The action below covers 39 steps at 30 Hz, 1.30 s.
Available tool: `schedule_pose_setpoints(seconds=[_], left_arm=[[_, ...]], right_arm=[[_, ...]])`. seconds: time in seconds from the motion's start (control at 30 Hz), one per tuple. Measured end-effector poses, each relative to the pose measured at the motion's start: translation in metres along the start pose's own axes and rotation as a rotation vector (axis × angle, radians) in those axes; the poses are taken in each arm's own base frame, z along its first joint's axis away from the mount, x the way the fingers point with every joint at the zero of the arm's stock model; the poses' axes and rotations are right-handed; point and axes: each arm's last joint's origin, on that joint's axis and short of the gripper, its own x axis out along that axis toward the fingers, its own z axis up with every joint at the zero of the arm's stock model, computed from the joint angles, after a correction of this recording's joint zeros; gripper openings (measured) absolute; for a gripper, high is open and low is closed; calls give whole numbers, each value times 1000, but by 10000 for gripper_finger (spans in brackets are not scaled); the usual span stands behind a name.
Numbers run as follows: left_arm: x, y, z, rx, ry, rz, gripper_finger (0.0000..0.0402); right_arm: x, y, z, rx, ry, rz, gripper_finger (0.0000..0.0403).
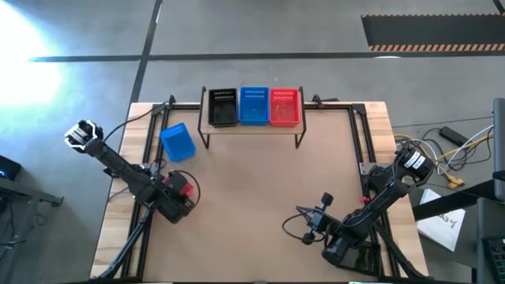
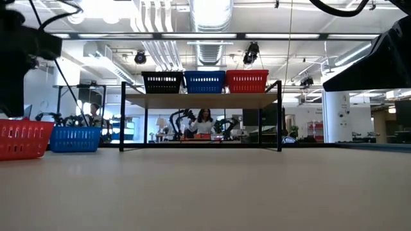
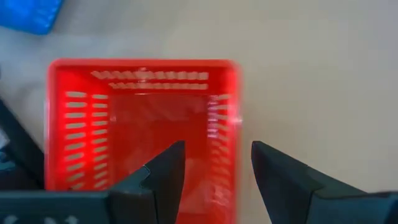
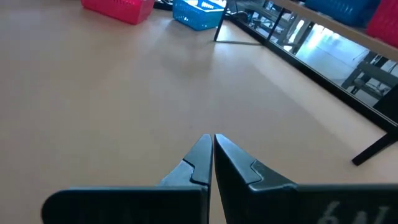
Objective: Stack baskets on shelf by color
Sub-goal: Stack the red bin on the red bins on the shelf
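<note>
The shelf stands at the table's far edge and carries a black basket, a blue basket and a red basket side by side. A loose blue basket rests on the table left of the shelf. Another red basket sits on its base near the left edge. My left gripper is open just above it, one finger over its inside and one outside its side wall. My right gripper is shut, low over the bare table at the near right.
Black metal rails run along the table's left, right and far edges. Cables and papers lie off the right side. The middle of the table is bare wood. A person shows in the room behind the shelf.
</note>
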Motion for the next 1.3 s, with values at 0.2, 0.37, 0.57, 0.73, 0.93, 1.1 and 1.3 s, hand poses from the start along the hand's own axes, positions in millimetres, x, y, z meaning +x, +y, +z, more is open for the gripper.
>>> schedule_pose_setpoints(seconds=[0.2, 0.37, 0.57, 0.73, 0.93, 1.1, 1.3], left_arm=[[22, 3, -6, 25, -27, 7, 160], [27, -10, -1, 109, -76, -100, 92], [28, -13, 3, 160, -84, -94, 19], [34, -19, 2, 314, -84, -110, 19], [35, -68, 1, 774, -195, -462, 5], [29, -106, 11, 1102, -393, -675, 3], [44, -131, 52, 1296, -431, -709, 2]], right_arm=[[0, 1, -1, -3, 22, 18, 9], [0, 1, -1, -24, 23, 19, 9], [-1, 3, 4, -44, 18, 24, 9], [-1, 6, 8, -62, 14, 28, 9], [1, 5, 9, -61, 8, 13, 9], [8, 4, 13, -79, 12, 7, 12], [23, 9, 51, -217, 93, 145, 61]])
